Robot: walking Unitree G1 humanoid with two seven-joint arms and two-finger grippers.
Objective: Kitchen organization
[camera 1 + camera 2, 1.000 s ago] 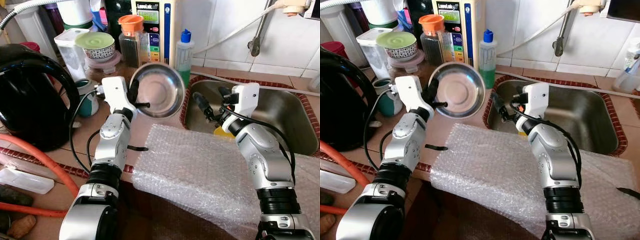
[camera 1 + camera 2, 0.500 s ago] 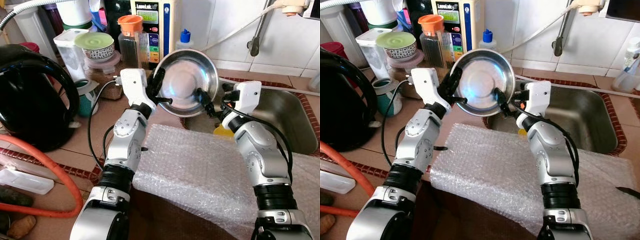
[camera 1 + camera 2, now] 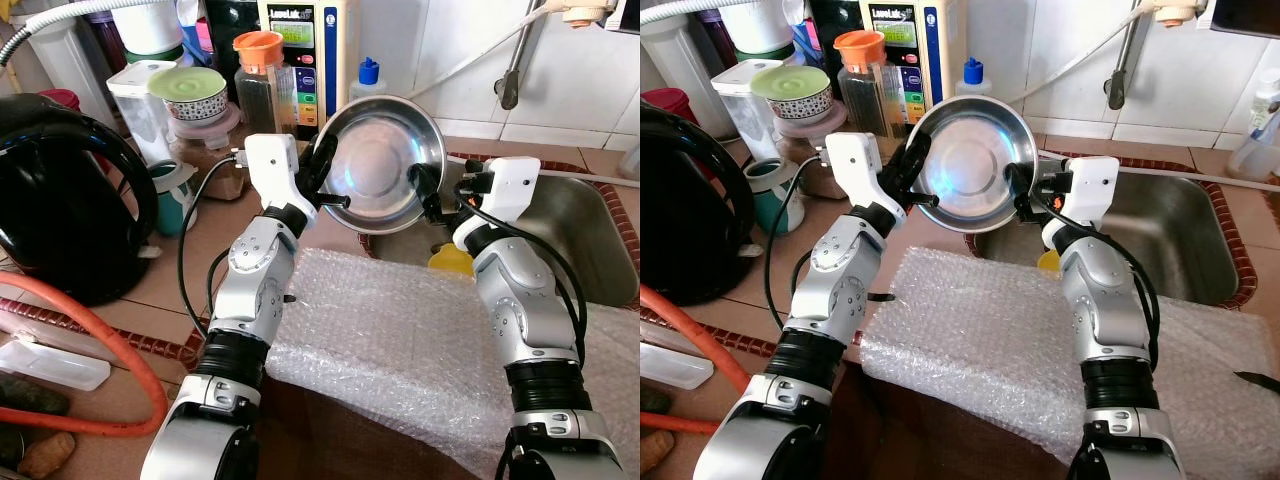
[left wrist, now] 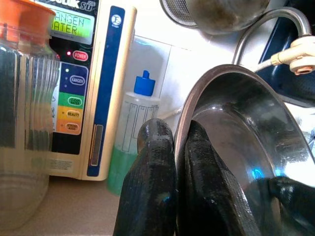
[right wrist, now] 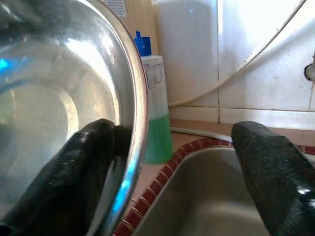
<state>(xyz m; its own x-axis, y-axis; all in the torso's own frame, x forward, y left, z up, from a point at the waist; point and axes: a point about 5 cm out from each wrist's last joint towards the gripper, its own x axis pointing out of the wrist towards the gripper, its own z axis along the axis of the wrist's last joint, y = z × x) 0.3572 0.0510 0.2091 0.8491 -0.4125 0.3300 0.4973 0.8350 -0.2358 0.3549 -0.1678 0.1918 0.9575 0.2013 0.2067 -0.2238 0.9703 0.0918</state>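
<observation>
Steel bowl (image 3: pixel 378 162) is held up on edge above the counter (image 3: pixel 190 262), at the left rim of the sink (image 3: pixel 590 240), with its hollow facing the camera. The left gripper (image 3: pixel 328 176) pinches the bowl's left rim, one finger inside and one behind, clamped tight as the left wrist view shows. The right gripper (image 3: pixel 1025 192) is at the bowl's right rim with its fingers spread wide: one finger (image 5: pixel 74 162) lies against the inside of the bowl, the other (image 5: pixel 275 167) is well apart over the sink basin. A green soap bottle (image 3: pixel 972 78) and a water unit (image 3: pixel 300 50) stand just behind the bowl, so there is little room at the back. Bubble wrap (image 3: pixel 400 340) lies below, near the counter's front edge. A black kettle (image 3: pixel 60 190) stands far left, well apart.
</observation>
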